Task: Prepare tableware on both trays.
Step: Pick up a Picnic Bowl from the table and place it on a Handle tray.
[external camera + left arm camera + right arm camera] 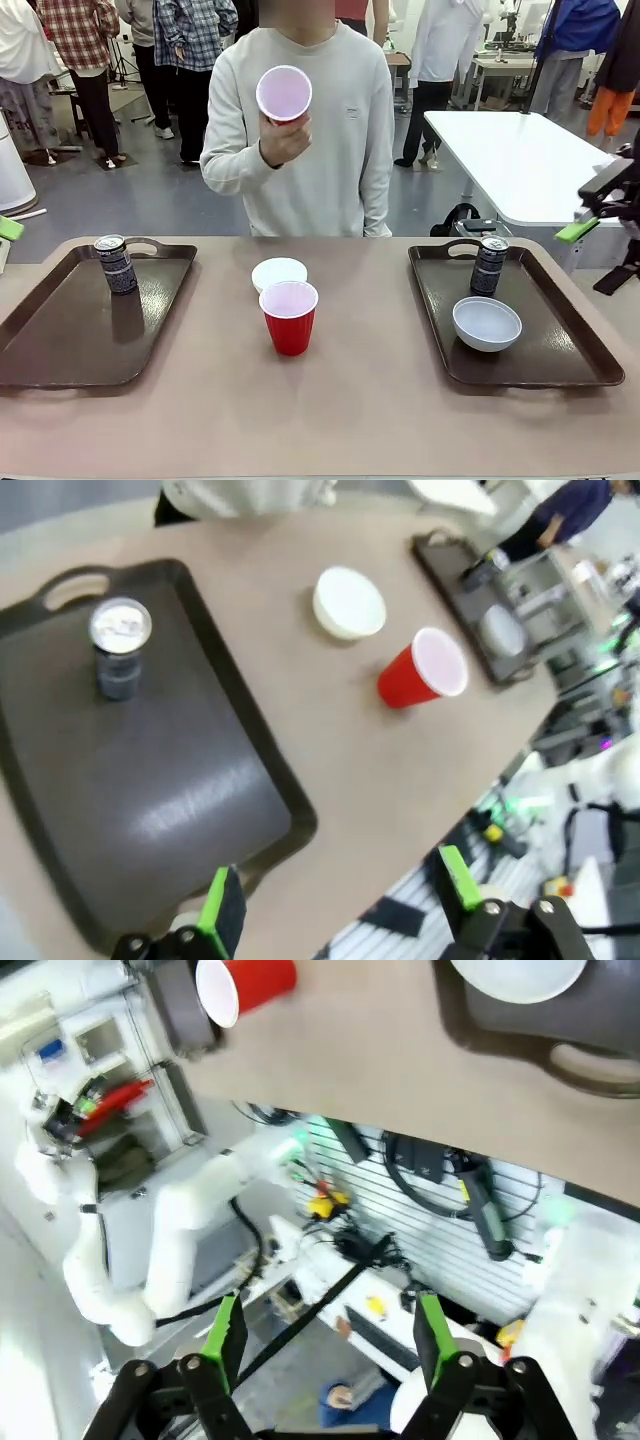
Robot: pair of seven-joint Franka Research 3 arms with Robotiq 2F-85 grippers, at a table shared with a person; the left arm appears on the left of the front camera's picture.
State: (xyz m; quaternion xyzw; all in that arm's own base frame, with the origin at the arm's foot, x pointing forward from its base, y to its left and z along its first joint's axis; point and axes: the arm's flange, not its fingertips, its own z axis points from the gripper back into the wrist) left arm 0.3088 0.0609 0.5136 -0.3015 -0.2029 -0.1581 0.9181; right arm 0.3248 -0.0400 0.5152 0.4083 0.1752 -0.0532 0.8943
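One dark brown tray point(70, 330) holds a dark can point(116, 264); the matching tray point(560, 345) carries a can point(489, 265) and a white bowl point(487, 323). Between them on the table stand a red cup point(289, 317) and a second white bowl point(279, 273). The person holds another red cup point(284, 95) at chest height, its pale inside facing me. My left gripper point(340, 900) hangs open above the near edge of its tray point(150, 770), with the can point(120, 660) beyond. My right gripper point(328, 1330) is open, off the table's right side point(600, 205).
The person stands at the far side, centre. A white table point(520, 160) and a black bag point(462, 222) sit behind the right tray. In the right wrist view the table's underside region shows cables and the other white arm point(190, 1230). Tan tabletop lies bare in front.
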